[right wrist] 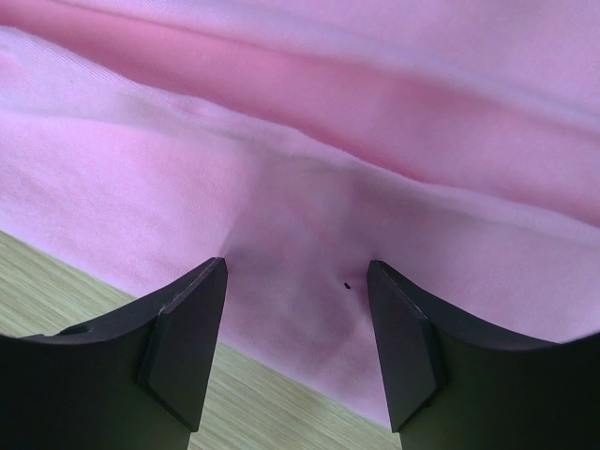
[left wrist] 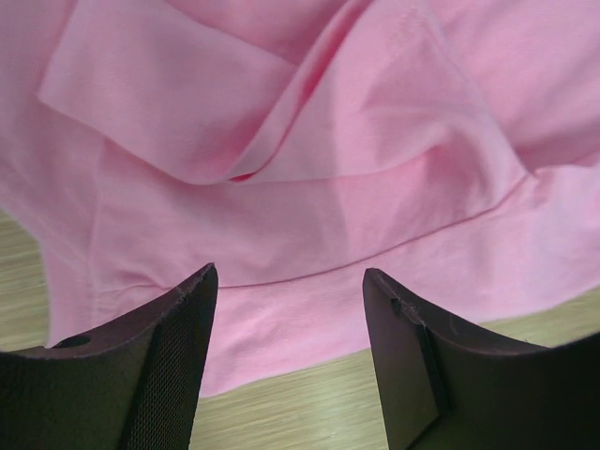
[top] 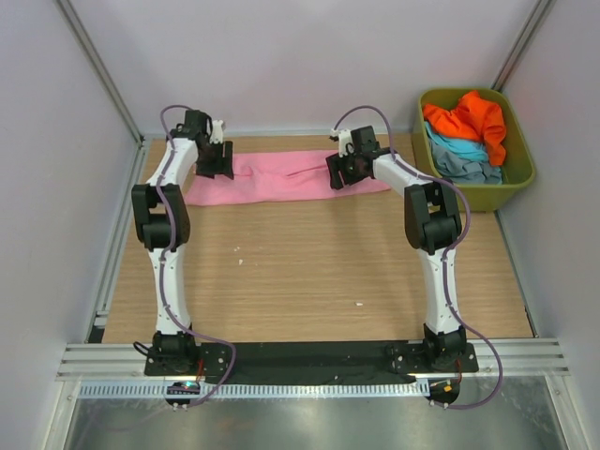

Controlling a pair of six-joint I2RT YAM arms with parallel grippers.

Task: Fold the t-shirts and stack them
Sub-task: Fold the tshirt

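Note:
A pink t-shirt (top: pixel 281 176) lies folded into a long band across the far part of the wooden table (top: pixel 309 272). My left gripper (top: pixel 217 169) hovers over its left end, my right gripper (top: pixel 339 176) over its right part. In the left wrist view the gripper (left wrist: pixel 291 277) is open, its fingers astride the near hem of the creased pink fabric (left wrist: pixel 309 187). The right wrist view shows the gripper (right wrist: pixel 297 267) open above the shirt's near edge (right wrist: pixel 281 141), nothing pinched. More t-shirts sit in the tub: orange (top: pixel 473 117), light blue (top: pixel 455 148), grey-blue (top: pixel 473 171).
An olive-green tub (top: pixel 469 199) stands at the far right, on the table's corner. White walls and metal rails close in the left, back and right sides. A black base strip (top: pixel 309 356) runs along the near edge.

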